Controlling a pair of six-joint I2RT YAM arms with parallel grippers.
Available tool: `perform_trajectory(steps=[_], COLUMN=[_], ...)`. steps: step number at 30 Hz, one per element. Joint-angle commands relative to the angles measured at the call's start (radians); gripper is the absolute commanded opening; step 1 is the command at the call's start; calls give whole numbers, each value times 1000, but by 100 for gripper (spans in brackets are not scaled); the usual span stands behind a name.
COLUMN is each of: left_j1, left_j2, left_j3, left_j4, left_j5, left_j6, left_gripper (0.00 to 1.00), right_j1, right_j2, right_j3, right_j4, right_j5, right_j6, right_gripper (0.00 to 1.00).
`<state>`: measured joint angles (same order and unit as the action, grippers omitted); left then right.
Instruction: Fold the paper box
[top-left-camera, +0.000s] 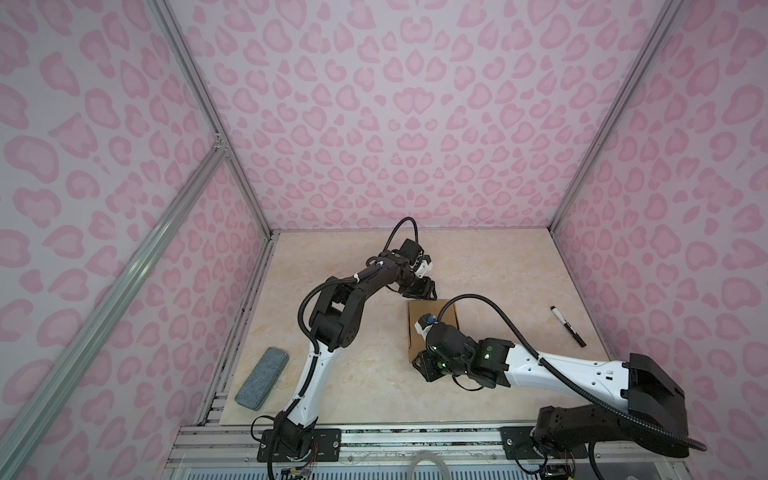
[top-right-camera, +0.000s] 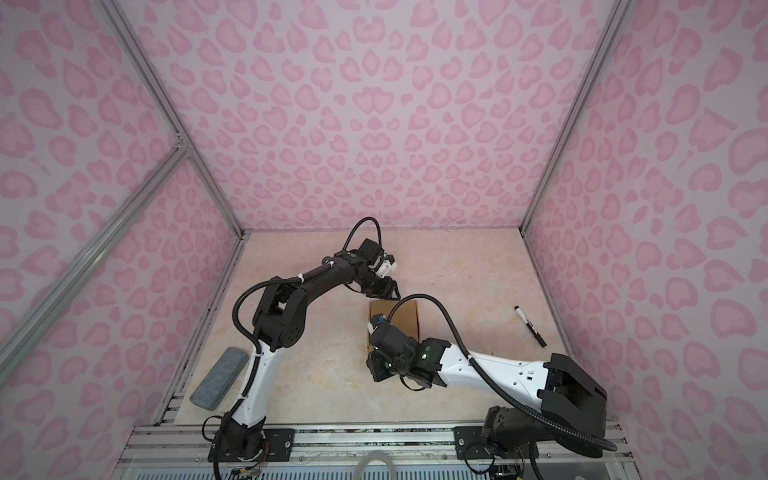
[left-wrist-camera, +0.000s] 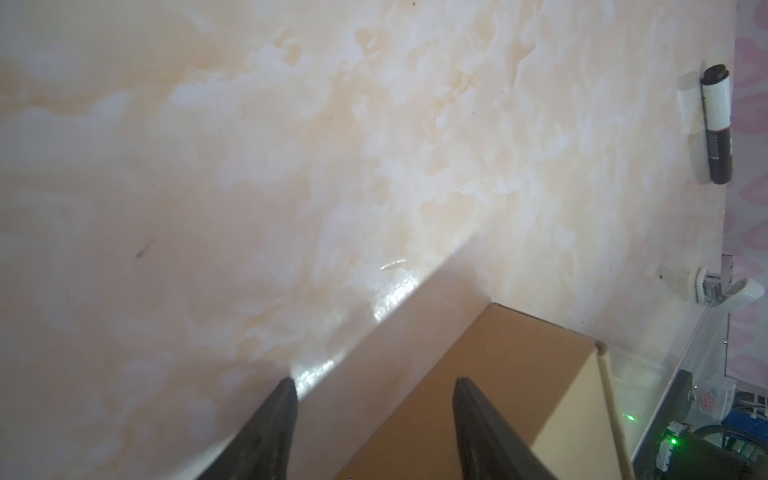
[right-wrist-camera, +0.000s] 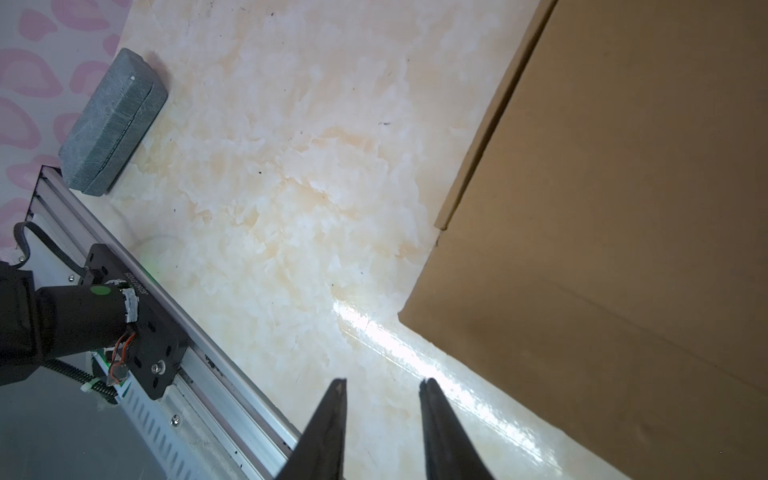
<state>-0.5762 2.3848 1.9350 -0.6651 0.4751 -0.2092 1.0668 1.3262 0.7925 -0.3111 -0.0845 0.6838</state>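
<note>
The table (top-left-camera: 348, 257) is a glossy slab with a cream and peach marble pattern, and it throws back bright glare near both arms. The paper box (top-left-camera: 419, 309) (top-right-camera: 405, 320) sits near its middle, between the two arms. It is plain brown cardboard in a shallow rectangular form, with matte flat faces (right-wrist-camera: 623, 208), sharp creases and a paler side panel at one corner (left-wrist-camera: 498, 374).

A grey felt block (top-left-camera: 262, 379) (right-wrist-camera: 112, 124) lies near the table's left edge. It is oblong, rounded at the corners and fuzzy, with a seam along its side. A slim black marker pen (top-left-camera: 568, 326) (left-wrist-camera: 717, 129) with a white label lies well apart on the right.

The left gripper (left-wrist-camera: 376, 381) stands at the box's far edge with its dark tapered fingers wide apart. One finger is over the brown top face and the other is off to its side. Nothing is clamped, and contact with the cardboard cannot be told. The right gripper (right-wrist-camera: 383, 381) hangs over bare table just beside the box's near corner, its jaws parted more narrowly and holding nothing.
</note>
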Motion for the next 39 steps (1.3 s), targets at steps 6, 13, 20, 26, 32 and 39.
perform_trajectory(steps=[6,13,20,26,32,39], left_j1=[-7,-17,-20,-26,-33,-36], left_j2=[25,34,39,46,54,60], left_j3=[-11,-18,-16,-16,-15,-14], left_j4=[-68,-70,-71,-75,-80,-86], left_j5=[-13,-8,1,7,13,16], left_j6=[8,14,17,21,27,29], left_gripper=[63,64,64,63,64,63], right_j1=[-20,-40,-77,-89,-103,-129], right_j2=[-24,14,17,25,27,25], right_j3=[-72,-82,-112,-112,-121,-144], right_j4=[26,44,68,76,80,93], right_j5=[28,13,-7,-12,-12,-19], right_j6=[17,10,4,-3,-8,-12], right_gripper=[33,32,32,32,32,31])
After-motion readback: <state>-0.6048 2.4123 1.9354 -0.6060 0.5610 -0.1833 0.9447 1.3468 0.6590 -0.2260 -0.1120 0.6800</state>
